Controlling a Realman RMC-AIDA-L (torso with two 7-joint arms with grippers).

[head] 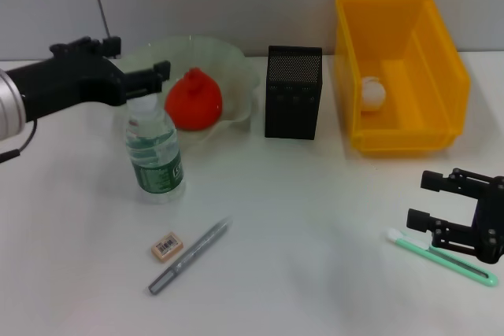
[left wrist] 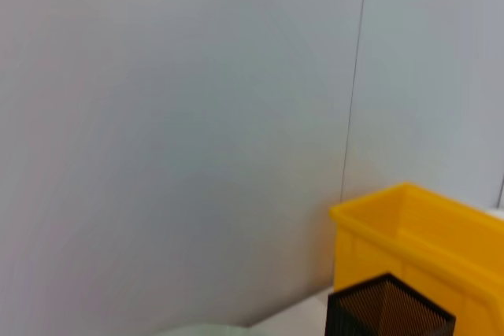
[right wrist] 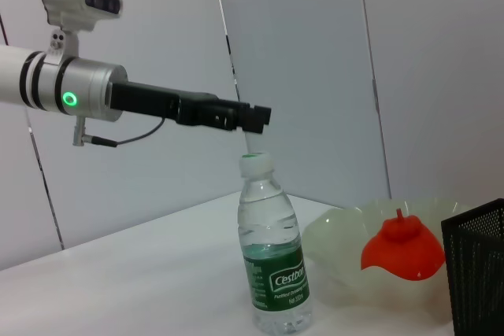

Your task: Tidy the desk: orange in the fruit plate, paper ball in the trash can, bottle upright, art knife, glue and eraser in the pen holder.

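Standing upright, clear plastic water bottle [head: 155,155] sits beneath left gripper [head: 146,78], jaws apart above its cap; right gripper [head: 441,206], jaws wide, hovers over green art knife [head: 441,257].

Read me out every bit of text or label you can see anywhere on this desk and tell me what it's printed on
"Cestbon": green label of the upright bottle, read in the right wrist view; the small print under it is too small to read.
Eraser: printed wrapper with what looks like a barcode, too small to read.
Grey pen, green art knife, black pen holder, yellow bin: no readable text.
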